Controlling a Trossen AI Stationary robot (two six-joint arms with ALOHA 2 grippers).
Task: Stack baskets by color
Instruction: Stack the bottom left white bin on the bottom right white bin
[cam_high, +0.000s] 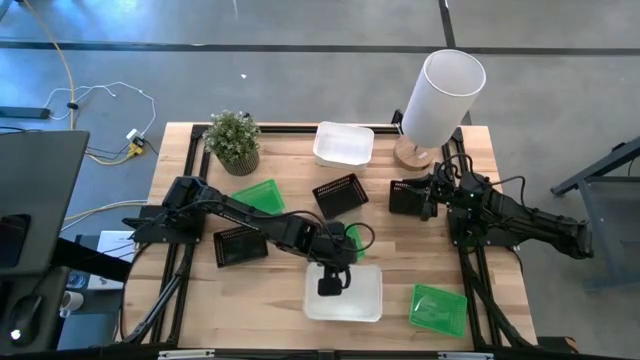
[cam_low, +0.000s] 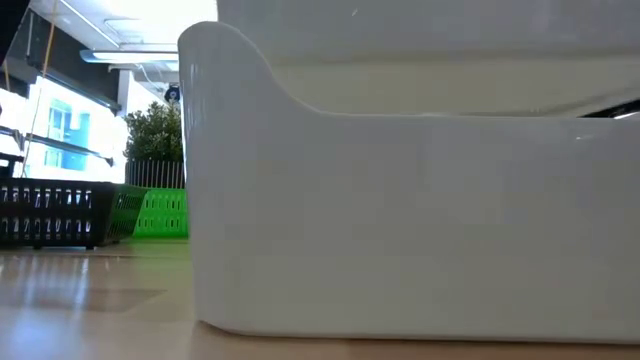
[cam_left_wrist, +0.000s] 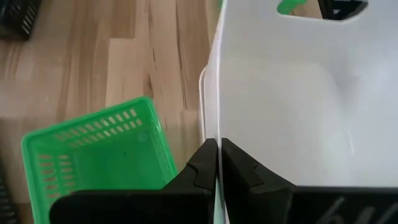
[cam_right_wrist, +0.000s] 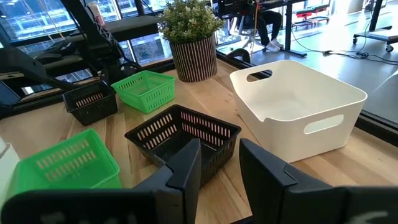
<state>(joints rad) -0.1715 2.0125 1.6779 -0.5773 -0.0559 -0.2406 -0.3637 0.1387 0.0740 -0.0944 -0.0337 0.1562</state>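
A white basket (cam_high: 343, 292) stands near the table's front edge, with my left gripper (cam_high: 330, 285) shut on its wall. It fills the low view (cam_low: 400, 200). A second white basket (cam_high: 343, 143) sits at the far middle. Green baskets lie at the left (cam_high: 258, 195), under my left arm (cam_high: 352, 240) and at the front right (cam_high: 438, 308). Black baskets sit at the left (cam_high: 240, 245) and in the middle (cam_high: 338, 193). My right gripper (cam_right_wrist: 217, 168) is open at the table's right, with the middle black basket (cam_right_wrist: 183, 134) just ahead of it. My left gripper pinches the upper rim of one wall (cam_left_wrist: 217, 134) of the front white basket, one finger inside the basket and one outside. The fingers slant down from above and lie across the wall. The basket's base (cam_low: 300, 325) looks down at the tabletop; whether it is lifted I cannot tell.
A potted plant (cam_high: 234, 140) stands at the far left and a tall white cylinder (cam_high: 440, 98) on a wooden foot at the far right. Black frame rails run along both sides of the table. Bare wood shows at the front left.
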